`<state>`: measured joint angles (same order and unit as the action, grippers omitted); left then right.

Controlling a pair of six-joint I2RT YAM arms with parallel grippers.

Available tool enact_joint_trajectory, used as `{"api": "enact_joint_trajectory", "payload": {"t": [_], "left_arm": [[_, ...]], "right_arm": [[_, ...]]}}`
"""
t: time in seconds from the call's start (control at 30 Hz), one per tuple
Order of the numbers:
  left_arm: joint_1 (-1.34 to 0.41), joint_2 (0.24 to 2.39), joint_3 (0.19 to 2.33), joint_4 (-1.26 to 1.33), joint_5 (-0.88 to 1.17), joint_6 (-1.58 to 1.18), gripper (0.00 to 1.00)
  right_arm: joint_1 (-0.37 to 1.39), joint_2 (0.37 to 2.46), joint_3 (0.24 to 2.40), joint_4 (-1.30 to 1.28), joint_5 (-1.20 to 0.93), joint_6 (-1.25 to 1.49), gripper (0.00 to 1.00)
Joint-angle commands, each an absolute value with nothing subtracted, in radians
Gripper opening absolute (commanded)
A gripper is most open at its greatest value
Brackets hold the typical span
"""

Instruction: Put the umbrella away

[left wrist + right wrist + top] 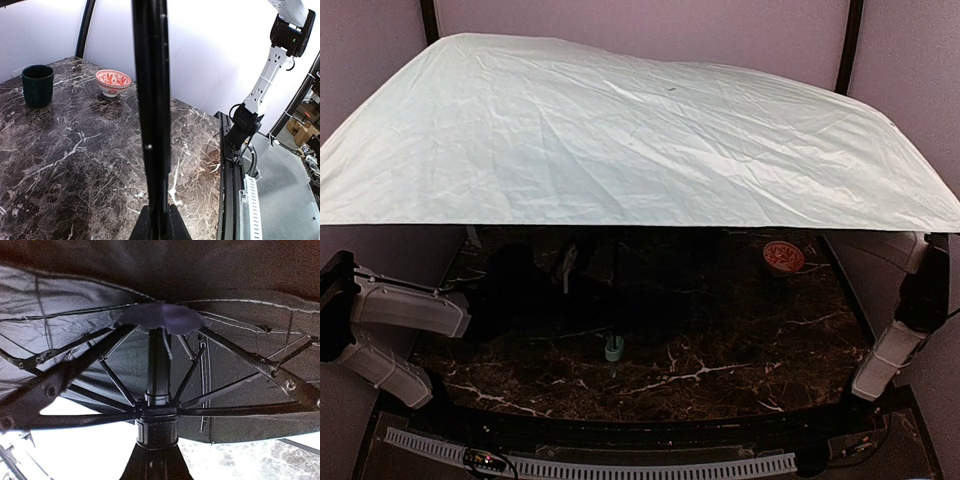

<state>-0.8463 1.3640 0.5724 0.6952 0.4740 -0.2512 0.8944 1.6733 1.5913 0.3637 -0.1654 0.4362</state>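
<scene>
The umbrella is open. Its pale mint canopy fills the upper top view and hides my right gripper there. Its small mint handle hangs low over the table. In the left wrist view the black shaft runs up the frame, and my left gripper is shut on it. In the right wrist view I see the black underside, the ribs and the runner. My right gripper is shut on the shaft just below the runner.
A dark green cup and a red-patterned bowl stand at the far side of the marble table. The bowl also shows in the top view. The right arm rises from the table's edge rail.
</scene>
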Motion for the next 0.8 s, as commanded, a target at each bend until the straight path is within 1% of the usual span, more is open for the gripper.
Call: {"api": "enact_joint_trajectory", "payload": {"t": [0.0,0.03,0.13,0.17,0.2,0.27,0.37,0.5,0.63,0.77], "left_arm": [[-0.874,1.351,0.597,0.761,0.515,-0.262,0.00],[-0.876,1.351,0.602,0.778,0.526,-0.276,0.00],[-0.889,1.359,0.605,0.850,0.552,-0.317,0.00],[-0.891,1.366,0.605,0.874,0.559,-0.331,0.00],[-0.891,1.376,0.605,0.898,0.568,-0.343,0.00],[-0.894,1.397,0.609,0.930,0.579,-0.360,0.00],[-0.899,1.417,0.623,0.940,0.585,-0.366,0.00],[-0.905,1.421,0.631,0.928,0.579,-0.359,0.00],[-0.905,1.418,0.631,0.919,0.570,-0.353,0.00],[-0.907,1.422,0.635,0.912,0.566,-0.345,0.00]], "right_arm": [[0.863,1.601,1.567,0.484,-0.165,0.463,0.00],[0.860,1.601,1.550,0.498,-0.169,0.464,0.03],[0.848,1.574,1.487,0.571,-0.188,0.495,0.32],[0.843,1.571,1.467,0.603,-0.195,0.511,0.37],[0.838,1.573,1.450,0.636,-0.201,0.529,0.41],[0.826,1.580,1.417,0.714,-0.210,0.559,0.44],[0.812,1.607,1.400,0.831,-0.223,0.603,0.53],[0.810,1.665,1.456,0.846,-0.250,0.628,0.62],[0.809,1.694,1.483,0.835,-0.262,0.644,0.62],[0.807,1.702,1.482,0.821,-0.244,0.634,0.59]]}}
